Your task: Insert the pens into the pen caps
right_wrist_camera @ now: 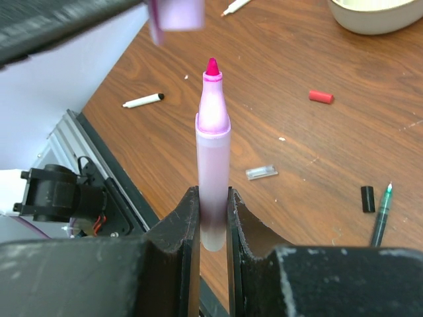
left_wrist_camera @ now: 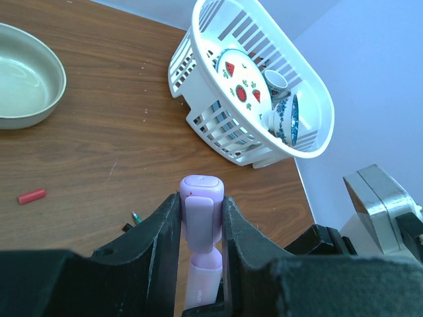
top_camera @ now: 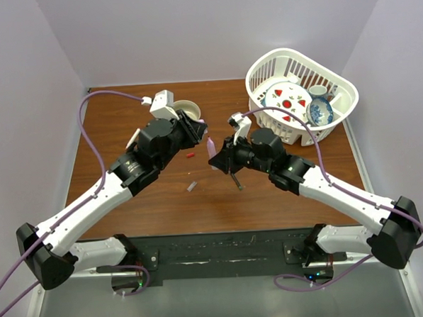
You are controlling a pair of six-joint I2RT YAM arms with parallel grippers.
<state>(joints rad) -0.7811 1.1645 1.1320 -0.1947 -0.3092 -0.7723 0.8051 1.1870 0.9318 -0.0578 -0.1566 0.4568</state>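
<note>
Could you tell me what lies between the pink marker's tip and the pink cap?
Nothing; the right wrist view shows a bare gap between pink marker and pink cap.

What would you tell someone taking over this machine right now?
Left gripper shut on the pink cap.
Right gripper shut on the pink marker, tip bare, aimed near the cap but apart.
Done: no pen capped yet.
To do: join these two, then deal with the red cap, grey cap, white pen, second white pen and dark pen lying loose on the table.

Pink marker [right_wrist_camera: 213, 158], pink cap [left_wrist_camera: 201, 198], red cap [right_wrist_camera: 320, 96]
</note>
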